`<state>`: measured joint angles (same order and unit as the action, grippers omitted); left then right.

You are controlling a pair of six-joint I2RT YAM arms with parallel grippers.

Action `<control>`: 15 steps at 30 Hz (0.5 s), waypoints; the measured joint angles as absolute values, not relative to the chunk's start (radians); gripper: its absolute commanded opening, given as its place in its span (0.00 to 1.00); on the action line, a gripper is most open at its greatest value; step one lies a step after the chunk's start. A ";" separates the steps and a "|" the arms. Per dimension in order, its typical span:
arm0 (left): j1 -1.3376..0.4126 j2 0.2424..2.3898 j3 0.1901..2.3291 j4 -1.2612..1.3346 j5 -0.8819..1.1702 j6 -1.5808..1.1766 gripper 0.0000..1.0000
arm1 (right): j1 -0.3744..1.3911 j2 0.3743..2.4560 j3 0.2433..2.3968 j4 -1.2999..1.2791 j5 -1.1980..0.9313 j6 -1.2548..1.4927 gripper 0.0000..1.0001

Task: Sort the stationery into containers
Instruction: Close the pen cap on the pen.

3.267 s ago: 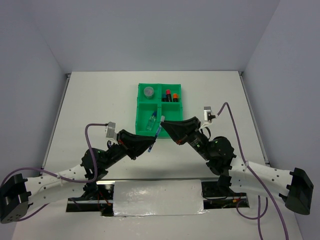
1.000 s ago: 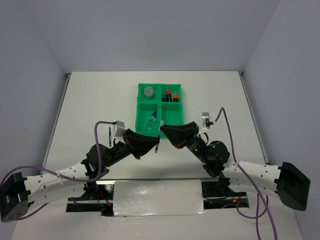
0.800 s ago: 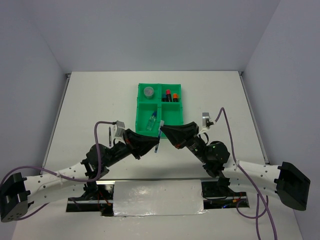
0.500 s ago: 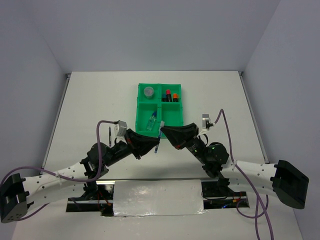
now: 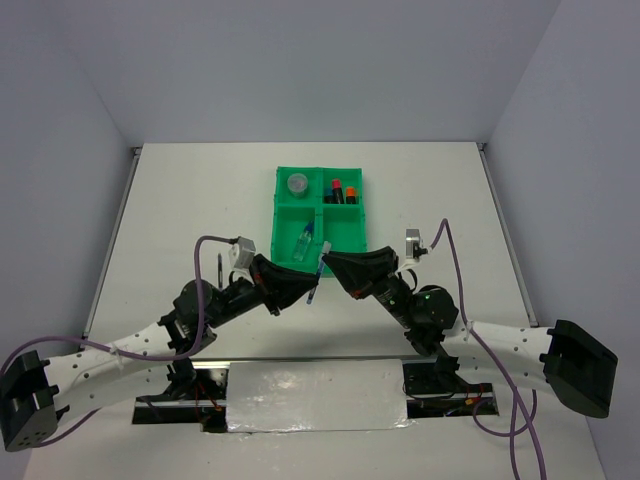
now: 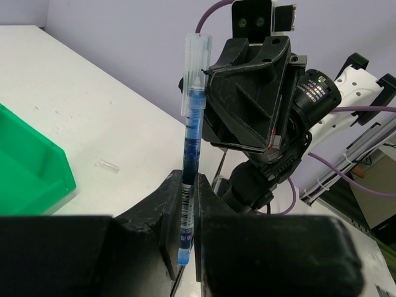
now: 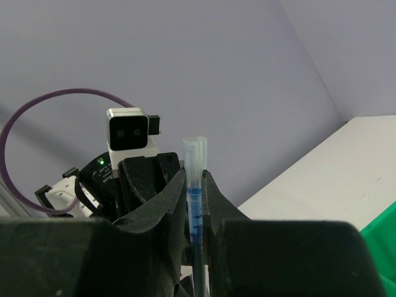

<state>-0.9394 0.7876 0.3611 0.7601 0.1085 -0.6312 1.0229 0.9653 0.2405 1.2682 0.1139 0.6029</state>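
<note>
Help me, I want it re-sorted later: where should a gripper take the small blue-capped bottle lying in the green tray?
Grip the blue-capped bottle mid-body, straight down from above. It lies flat and diagonal in the near-left compartment of the green tray, so turn the jaws to close across its width; the bare floor beside it probably leaves room.

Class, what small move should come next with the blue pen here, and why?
Probably the right gripper should open. Both grippers pinch the blue pen, and the left gripper can then take it to the empty-looking near-right compartment of the green tray.
</note>
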 measured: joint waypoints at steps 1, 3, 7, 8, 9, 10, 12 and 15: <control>-0.936 0.788 0.362 0.759 0.114 -0.632 0.00 | 1.023 0.966 0.240 1.269 0.115 0.601 0.00; -0.926 0.788 0.367 0.745 0.126 -0.632 0.00 | 1.023 0.967 0.237 1.271 0.116 0.596 0.00; -0.916 0.788 0.369 0.733 0.144 -0.632 0.00 | 1.022 0.968 0.225 1.283 0.117 0.585 0.00; -0.915 0.788 0.369 0.731 0.147 -0.632 0.00 | 1.022 0.970 0.222 1.289 0.116 0.583 0.00; -0.914 0.788 0.369 0.731 0.148 -0.632 0.00 | 1.022 0.973 0.220 1.295 0.116 0.582 0.00; -0.913 0.788 0.369 0.731 0.149 -0.632 0.00 | 1.022 0.976 0.220 1.300 0.115 0.580 0.00; -0.910 0.788 0.369 0.731 0.153 -0.633 0.00 | 1.022 0.986 0.220 1.312 0.113 0.577 0.00; -0.907 0.788 0.369 0.729 0.157 -0.633 0.00 | 1.022 1.000 0.216 1.336 0.109 0.569 0.00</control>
